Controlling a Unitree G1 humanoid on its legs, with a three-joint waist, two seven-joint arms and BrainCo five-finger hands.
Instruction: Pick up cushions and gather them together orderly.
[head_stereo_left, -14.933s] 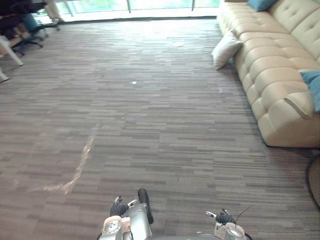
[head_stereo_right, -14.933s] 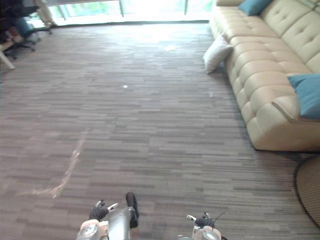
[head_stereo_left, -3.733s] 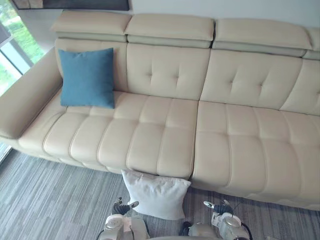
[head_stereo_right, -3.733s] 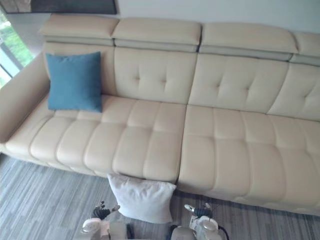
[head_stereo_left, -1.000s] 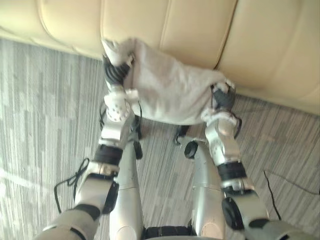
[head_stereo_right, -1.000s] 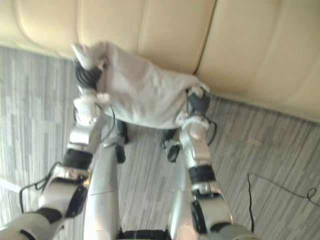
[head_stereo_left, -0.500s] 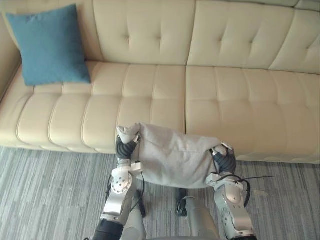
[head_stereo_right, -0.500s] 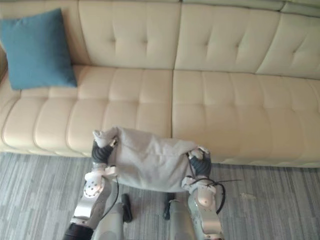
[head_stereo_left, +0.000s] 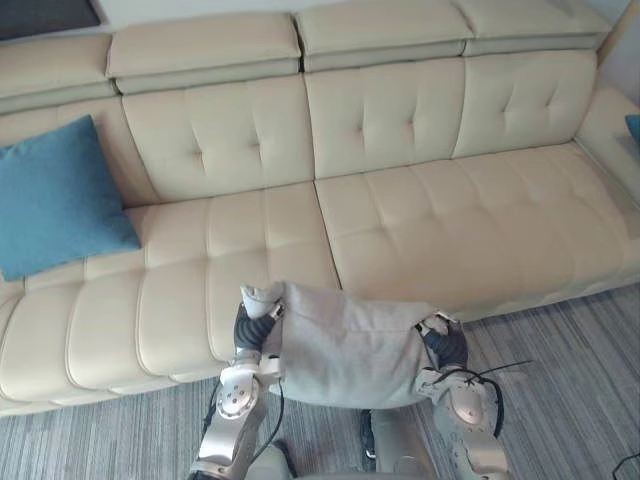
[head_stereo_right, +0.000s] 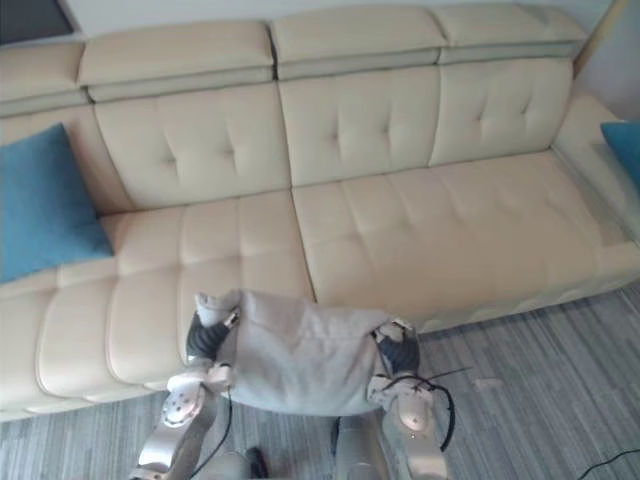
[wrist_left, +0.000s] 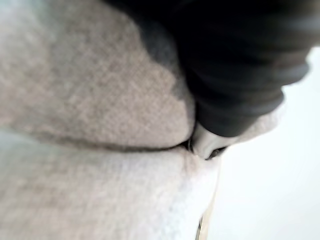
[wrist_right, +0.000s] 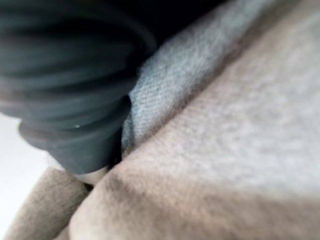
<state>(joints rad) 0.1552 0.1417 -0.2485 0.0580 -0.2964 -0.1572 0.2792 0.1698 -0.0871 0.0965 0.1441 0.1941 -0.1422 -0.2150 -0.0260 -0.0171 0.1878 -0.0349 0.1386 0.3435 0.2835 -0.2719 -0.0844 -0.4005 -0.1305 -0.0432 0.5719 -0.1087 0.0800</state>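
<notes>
Pale grey and soft, the cushion (head_stereo_left: 350, 345) hangs stretched sideways between the two arms, right in front of the sofa (head_stereo_left: 400, 220), and it sags a little in the middle. Seen from the head, its upper edge overlaps the front of the seat, just about where the two middle seat sections meet, while its lower edge shows over the striped grey carpet (head_stereo_left: 570, 340); whether it touches the sofa, I cannot tell. At the cushion's left end sits the left robot hand (head_stereo_left: 250, 328), dark ribbed cover pressed into the fabric, with one cushion corner poking up above it. At the other end is the right robot hand (head_stereo_left: 447, 347), tucked against the cushion's upper right corner. Both wrist views show only ribbed cover buried in grey cloth, but both robot hands are clamped on the cushion. Out beyond that, the sofa is cream leather, tufted, with a row of headrests along the top. On its far left a blue cushion (head_stereo_left: 55, 200) leans upright against the backrest, well apart from the grey one. At the far right end, by the armrest, the edge of a second blue cushion (head_stereo_right: 625, 145) peeks in.
</notes>
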